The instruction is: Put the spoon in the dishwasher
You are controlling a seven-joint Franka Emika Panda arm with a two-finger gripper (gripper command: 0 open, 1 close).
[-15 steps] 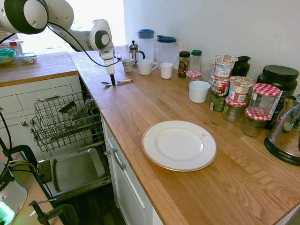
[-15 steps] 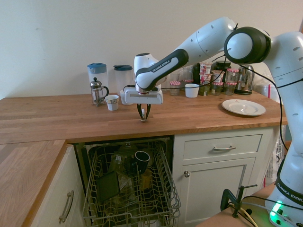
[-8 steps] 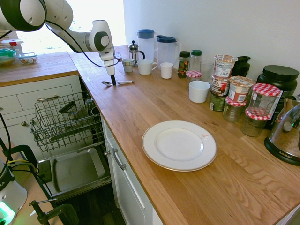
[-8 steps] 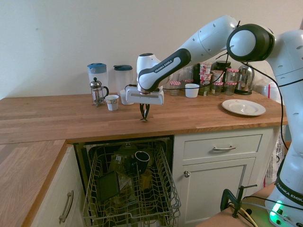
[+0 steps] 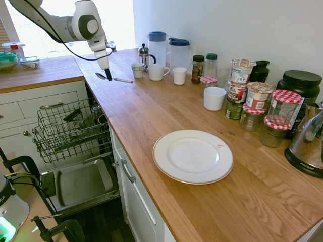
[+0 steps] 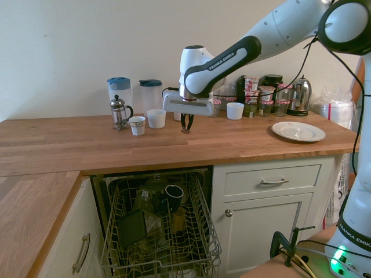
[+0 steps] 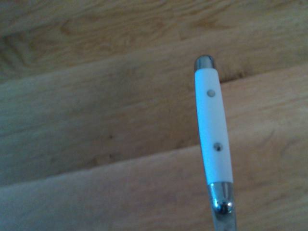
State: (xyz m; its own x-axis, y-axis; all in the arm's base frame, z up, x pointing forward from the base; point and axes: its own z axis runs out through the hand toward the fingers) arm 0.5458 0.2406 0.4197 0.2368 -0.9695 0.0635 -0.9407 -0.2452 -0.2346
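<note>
The pincer (image 5: 107, 77) is clamped on the spoon (image 5: 113, 78), holding it clear above the wooden worktop (image 5: 166, 116) near its front edge, the handle sticking out level to one side. Just behind stand a small cup (image 5: 137, 69), a white mug (image 5: 157, 72), a French press (image 5: 145, 55) and two jugs (image 5: 157, 46). Below the edge, the dishwasher (image 5: 70, 133) stands open, its wire rack (image 6: 159, 231) pulled out and holding a dark mug (image 6: 173, 193).
</note>
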